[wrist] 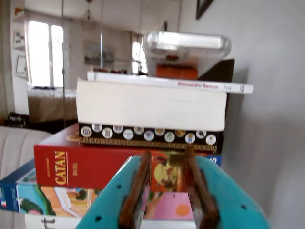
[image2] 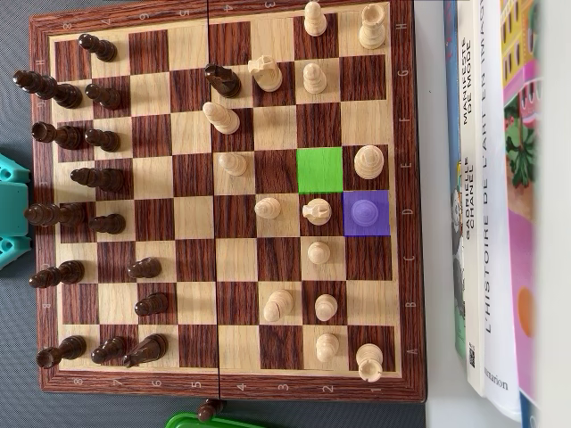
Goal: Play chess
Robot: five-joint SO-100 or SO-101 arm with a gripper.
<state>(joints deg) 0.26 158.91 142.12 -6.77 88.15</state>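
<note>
Only from overhead do we see the chessboard (image2: pixel 223 392): dark pieces along its left side, pale pieces to the right, a green square (image2: pixel 319 169) and, diagonally touching it, a purple square (image2: pixel 366 213) holding a piece. Books (image2: pixel 486 223) lie along its right edge. Our wrist view shows no board, only the end effector (wrist: pixel 167 191), jaws apart and empty, facing a stack of books (wrist: pixel 152 109) with a Catan box (wrist: pixel 86 167).

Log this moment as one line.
end effector: open, empty, facing book stack | chessboard: mid-game | green square: empty | purple square: holds piece
</note>
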